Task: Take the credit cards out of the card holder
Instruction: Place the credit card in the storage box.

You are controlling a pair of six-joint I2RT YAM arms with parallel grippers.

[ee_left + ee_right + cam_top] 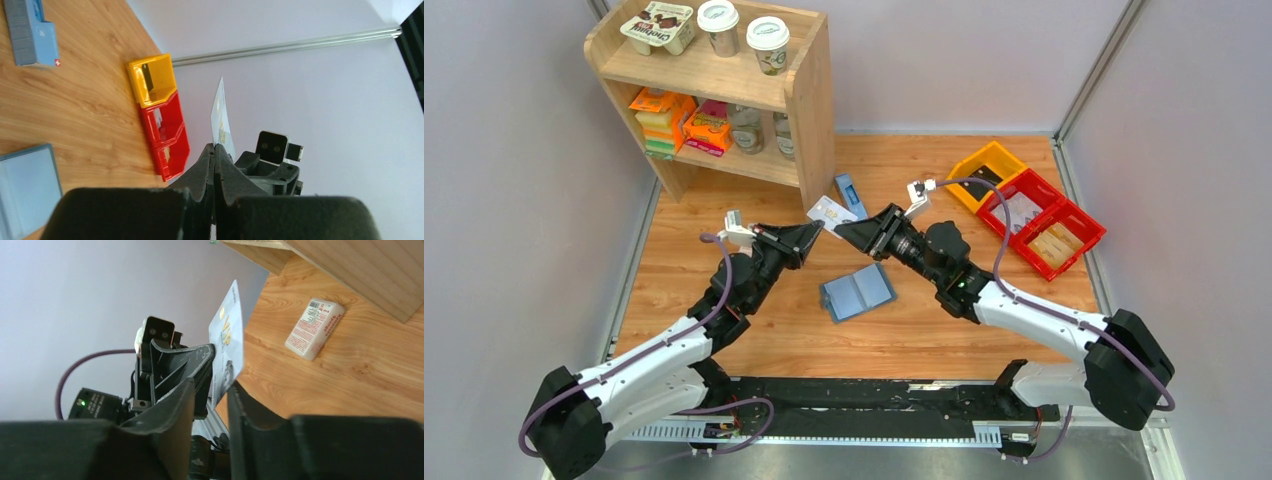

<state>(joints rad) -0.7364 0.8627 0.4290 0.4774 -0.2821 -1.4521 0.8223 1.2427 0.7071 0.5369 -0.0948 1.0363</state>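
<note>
The card holder (857, 292) lies open and flat at the centre of the counter (904, 335), its pale pockets facing up. Above it, the left gripper (215, 150) has its jaws pinched on a white card (220, 117) with gold lettering. The right gripper (212, 387) holds its jaws narrowly parted on either side of that card's edge. At upper right, a yellow bin (1009, 155) holds something dark, and two red bins (1084, 222) hold pale packets.

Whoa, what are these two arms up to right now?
The left gripper is pinching a white card, held up above the table. The right gripper has its fingers either side of the same card, jaws apart, not clamped. The teal card holder lies open on the table between the arms.
</note>
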